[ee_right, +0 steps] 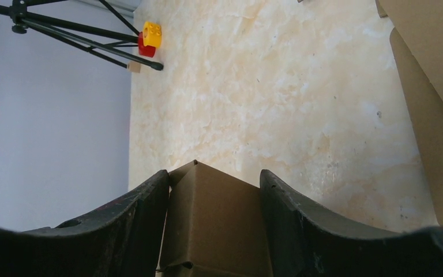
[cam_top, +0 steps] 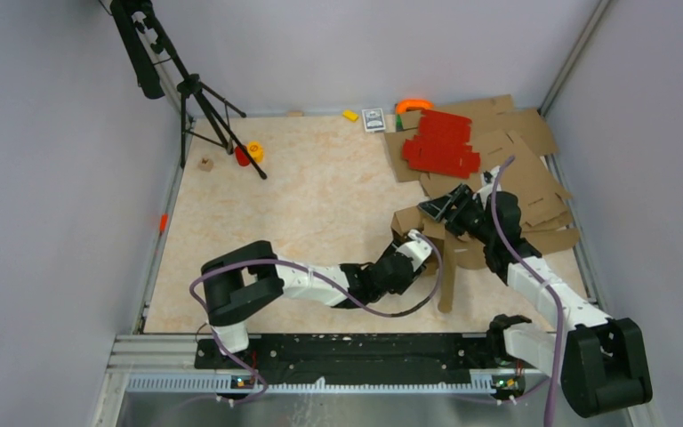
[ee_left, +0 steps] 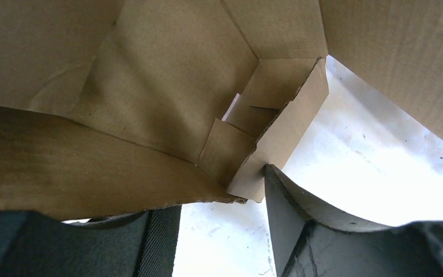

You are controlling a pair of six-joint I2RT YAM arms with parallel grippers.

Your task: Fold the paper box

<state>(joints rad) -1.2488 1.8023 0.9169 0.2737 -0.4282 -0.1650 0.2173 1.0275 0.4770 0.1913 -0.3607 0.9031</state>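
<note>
Paper box (cam_top: 451,271) stands on the table (cam_top: 320,205) right of centre, just ahead of the arm bases and between the two grippers.

We find the left gripper (cam_top: 420,242) reaching in from the left, low against the box's near-left side. Its wrist view looks into the folded interior. One brown panel lies across one finger (ee_left: 63,242), and the corner of a small flap touches the tip of the other. The jaws stand part open, with bare table showing between them. We cannot tell whether they grip the cardboard.

The right gripper (cam_top: 449,211) comes in from the right at the top of the paper box. Its wrist view shows a brown panel filling the gap between the fingers (ee_right: 138,219) and touching each. The jaws are partly closed and still closing on that panel.

We note plain brown corrugated board with creased panels, a slot and small tabs. One long flap reaches toward the near edge of the table.

Behind the box lies a pile of flat brown cardboard sheets (cam_top: 520,151) with red sheets (cam_top: 440,142) on top. At the far edge sits a small printed card (cam_top: 373,119), its print too small to read. At far left stand a black tripod (cam_top: 200,98) and a yellow-and-red block (cam_top: 251,153).
</note>
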